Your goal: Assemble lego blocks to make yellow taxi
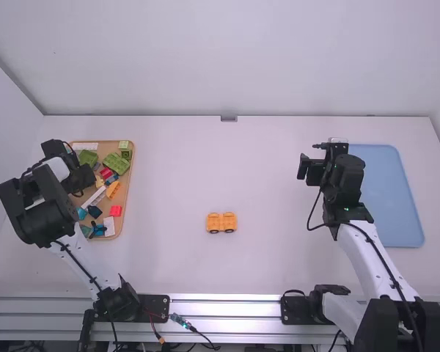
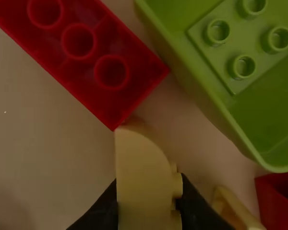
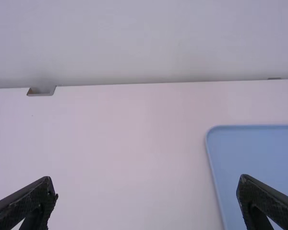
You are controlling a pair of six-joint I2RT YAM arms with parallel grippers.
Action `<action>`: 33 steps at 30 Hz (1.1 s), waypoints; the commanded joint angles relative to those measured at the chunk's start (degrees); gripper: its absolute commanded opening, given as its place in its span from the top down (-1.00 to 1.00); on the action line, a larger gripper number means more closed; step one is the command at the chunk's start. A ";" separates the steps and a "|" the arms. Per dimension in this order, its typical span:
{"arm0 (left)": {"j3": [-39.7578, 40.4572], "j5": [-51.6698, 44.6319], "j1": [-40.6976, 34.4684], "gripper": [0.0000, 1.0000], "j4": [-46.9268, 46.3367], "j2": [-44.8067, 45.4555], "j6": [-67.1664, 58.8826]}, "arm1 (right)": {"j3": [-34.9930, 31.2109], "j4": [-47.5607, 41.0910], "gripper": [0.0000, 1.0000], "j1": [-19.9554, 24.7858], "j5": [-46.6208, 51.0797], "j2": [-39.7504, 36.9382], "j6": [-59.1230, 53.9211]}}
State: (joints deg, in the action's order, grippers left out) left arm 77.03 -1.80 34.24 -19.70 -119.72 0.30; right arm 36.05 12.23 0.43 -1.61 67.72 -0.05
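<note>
Over the parts tray at the left, my left gripper (image 1: 79, 183) is low among the blocks. In the left wrist view, my left gripper (image 2: 148, 194) is shut on a curved yellow block (image 2: 143, 167), whose studs face one finger. A red block (image 2: 81, 52) lies beside its tip. The orange-yellow car body on wheels (image 1: 221, 222) stands alone near the table's middle. My right gripper (image 1: 315, 160) is raised by the blue tray's left side; in the right wrist view, my right gripper (image 3: 148, 189) is open with nothing between its fingers.
The wooden tray (image 1: 123, 213) holds several blocks: green ones (image 1: 117, 163), a red one (image 1: 116, 210) and an orange one (image 1: 113, 189). A green hollow block (image 2: 206, 91) is close to my left gripper. The blue tray (image 1: 389, 198) lies at the right.
</note>
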 commanded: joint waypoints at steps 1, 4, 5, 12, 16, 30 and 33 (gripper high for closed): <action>0.09 -0.26 -0.13 0.68 -1.54 -0.99 0.35 | 1.11 -0.04 -0.98 -0.11 -1.31 0.27 0.26; 2.05 -0.24 -0.17 0.96 -3.95 -0.85 0.35 | 1.11 0.07 -0.98 -0.09 -5.84 0.27 0.26; 3.02 -0.26 -0.04 0.96 -5.26 -0.59 0.35 | 1.11 0.61 -0.98 0.02 -8.37 0.27 0.24; 3.76 -0.07 -0.22 0.96 -6.50 4.52 0.35 | 1.11 2.51 -0.98 -0.07 -13.66 0.27 0.28; 1.33 -0.26 -0.81 0.96 -5.35 9.75 0.42 | 1.11 4.17 -0.98 -0.04 -15.52 0.27 6.49; -32.37 -2.38 -24.55 0.96 20.53 44.56 -1.18 | 3.78 16.63 -0.98 -1.62 -34.45 11.94 16.94; -37.59 -3.96 -33.03 0.96 23.85 50.66 -1.14 | 6.05 20.76 -0.98 -2.80 -41.59 18.93 19.89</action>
State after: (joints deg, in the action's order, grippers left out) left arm 42.76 -3.64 6.66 2.63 -73.91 0.01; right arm 39.00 31.14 -1.34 -33.76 81.80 15.86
